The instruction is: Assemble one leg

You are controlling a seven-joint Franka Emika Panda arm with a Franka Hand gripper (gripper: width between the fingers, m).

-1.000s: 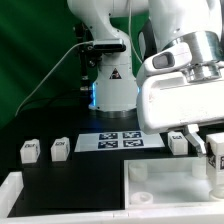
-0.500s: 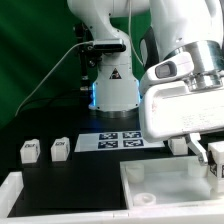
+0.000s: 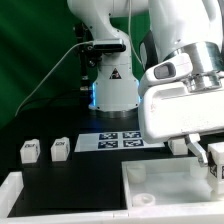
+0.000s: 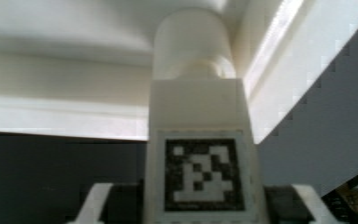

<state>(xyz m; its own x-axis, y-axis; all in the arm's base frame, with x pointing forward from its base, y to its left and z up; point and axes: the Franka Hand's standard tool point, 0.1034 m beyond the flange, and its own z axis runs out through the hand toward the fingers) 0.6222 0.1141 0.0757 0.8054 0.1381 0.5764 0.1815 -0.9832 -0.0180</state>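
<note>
My gripper [image 3: 215,160] is at the exterior view's right edge, shut on a white leg [image 3: 216,168] that it holds over the near right corner of the large white tray [image 3: 165,187]. In the wrist view the leg [image 4: 202,100] stands between my fingers [image 4: 108,203], its black-and-white tag facing the camera and its far end at the round white peg in the tray's corner. Whether that end touches the peg is hidden. Two more legs [image 3: 30,150] [image 3: 60,148] lie at the left, and another [image 3: 179,145] lies behind the tray.
The marker board [image 3: 120,140] lies flat in front of the robot base [image 3: 110,85]. A white rail [image 3: 15,190] borders the table's front left. Dark table shows between the loose legs and the tray.
The arm shifted slightly to the exterior view's right and a little lower with the leg in the first half second. Since then the hand and the tray have shifted slightly.
</note>
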